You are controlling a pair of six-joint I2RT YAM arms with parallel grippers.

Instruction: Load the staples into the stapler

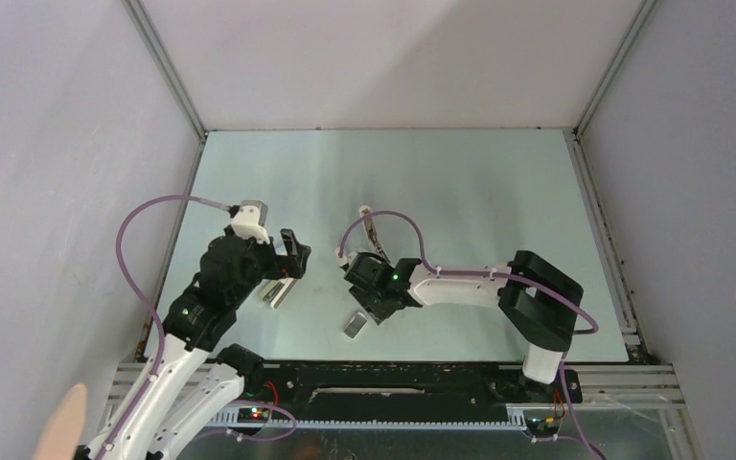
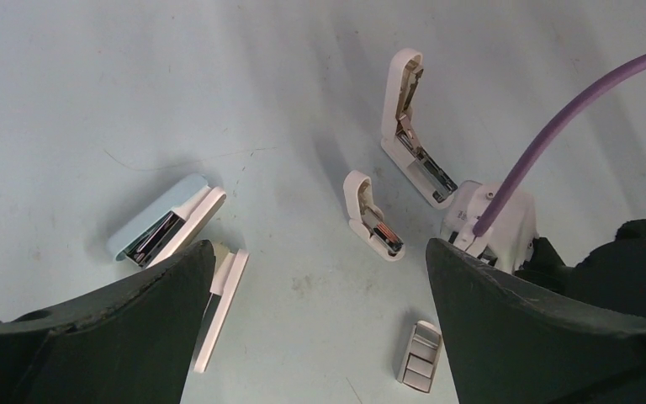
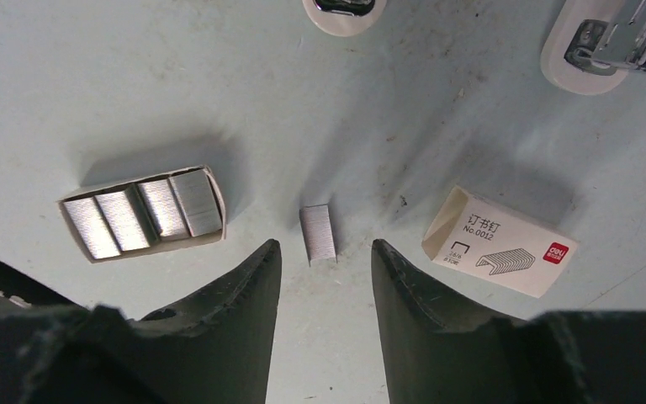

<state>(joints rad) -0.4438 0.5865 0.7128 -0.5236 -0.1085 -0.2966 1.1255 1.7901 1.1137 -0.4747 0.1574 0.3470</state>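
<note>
Between the tips of our right claw [image 3: 325, 254] | staples [image 3: 318, 234] lie flat on tabletop [image 3: 135, 84], long axis pointing away from wrist | jaws apart, astride | stapler [image 3: 610, 38] beyond, up-right; we judge right arm nearer

Right wrist view: white stub [image 3: 339, 10] at 12 o'clock and stapler [image 3: 593, 50] at 1 o'clock, both cut by the top edge.

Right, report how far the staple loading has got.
Done: the stapler sits hinged open, and one block of staples is out on the table. In hand: the right gripper, open, straddles that block without holding it. Left: grip it, carry it over, seat it in the stapler, close up.
</note>
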